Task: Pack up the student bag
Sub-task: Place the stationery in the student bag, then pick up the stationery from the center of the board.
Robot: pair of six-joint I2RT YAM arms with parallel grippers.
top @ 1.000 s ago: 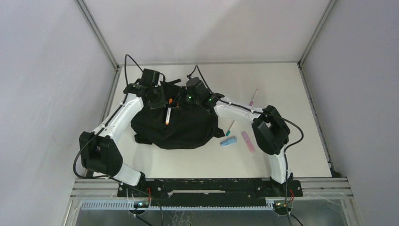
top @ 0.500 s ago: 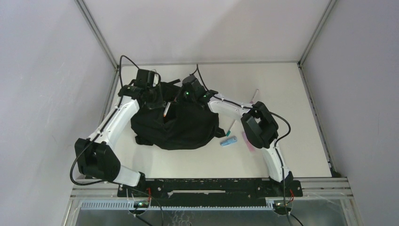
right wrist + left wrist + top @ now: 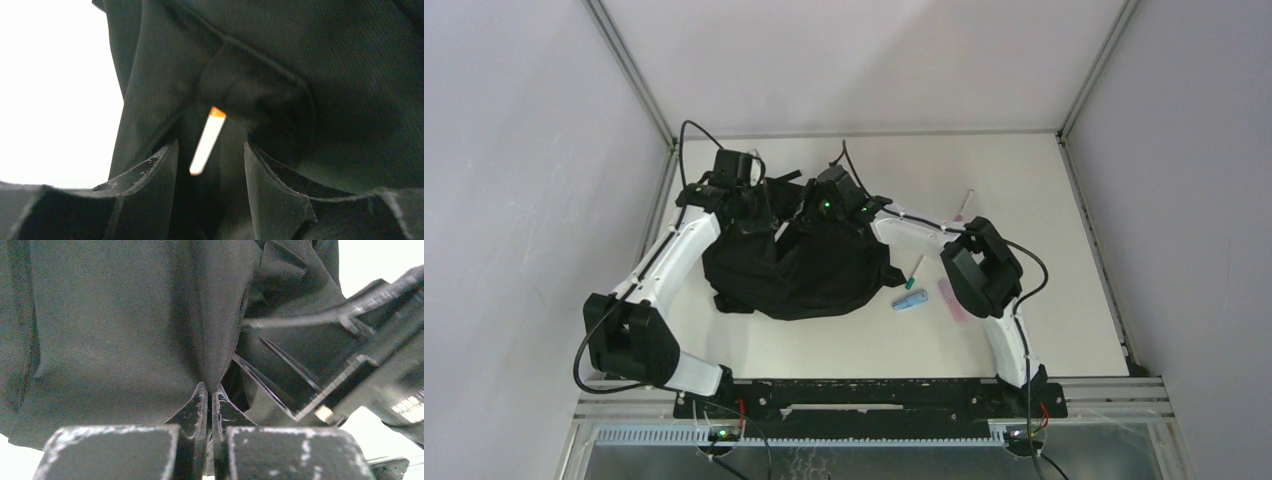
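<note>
Student bag lies as a black, rounded heap on the table, left of centre, with both arms reaching over its far edge. We find the left gripper closed on a fold of the bag fabric beside the zip line. In the left wrist view its jaws stand together with cloth pinched between them, which we judge holds the mouth up. The right gripper sits just beside it at the opening, and its fingers stand apart with nothing clamped. Between and beyond those fingers, in the right wrist view, a white pen with an orange end shows against the dark interior. Its long axis runs roughly along the fingers' reach, orange end farther in, tilted slightly right. It touches neither finger, so we judge it free of the grip. Whether it rests fully inside we cannot tell, and the overhead view does not show it. Any other contents of the bag are hidden. Unpacked items lie on the table to the right of the bag: a teal-capped pen, a blue object, a pink object and a further pen farther back. All lie on the right arm's side, so we judge that arm nearer for the next pick.
</note>
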